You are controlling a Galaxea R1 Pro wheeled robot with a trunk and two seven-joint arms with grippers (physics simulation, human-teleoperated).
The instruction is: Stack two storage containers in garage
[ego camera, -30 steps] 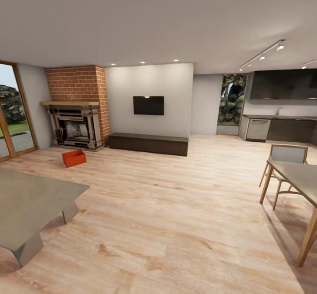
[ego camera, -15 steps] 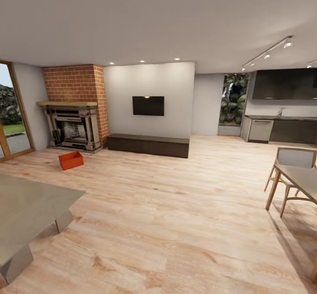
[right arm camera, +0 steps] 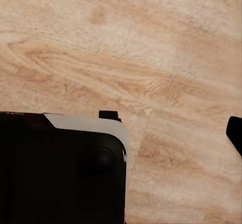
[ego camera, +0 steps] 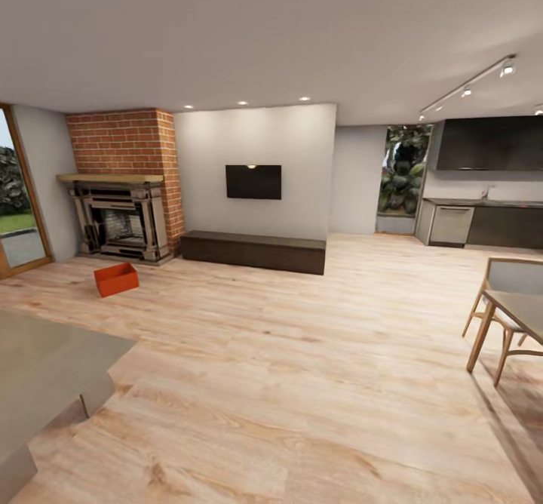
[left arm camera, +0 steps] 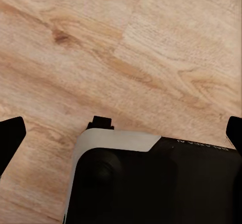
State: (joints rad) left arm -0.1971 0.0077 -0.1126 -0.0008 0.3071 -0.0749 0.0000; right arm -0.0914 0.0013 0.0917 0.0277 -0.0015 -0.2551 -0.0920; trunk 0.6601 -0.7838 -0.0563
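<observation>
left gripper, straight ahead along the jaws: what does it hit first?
Most likely the wood floor. The left gripper points at bare planks past the robot's base, jaws wide apart with nothing between. Depth to the floor is unclear.

A red-orange storage container (ego camera: pixel 116 279) sits on the light wood-plank floor (ego camera: pixel 302 353) in front of the brick fireplace (ego camera: pixel 121 187), left of a dark low bench (ego camera: pixel 253 250) beneath a wall-mounted television (ego camera: pixel 253 182); a grey table (ego camera: pixel 38 368) lies nearest the camera at left.

light wood-plank floor (ego camera: pixel 302 353); one red-orange storage container (ego camera: pixel 116 279) sits on it near the brick fireplace (ego camera: pixel 121 187)
</observation>
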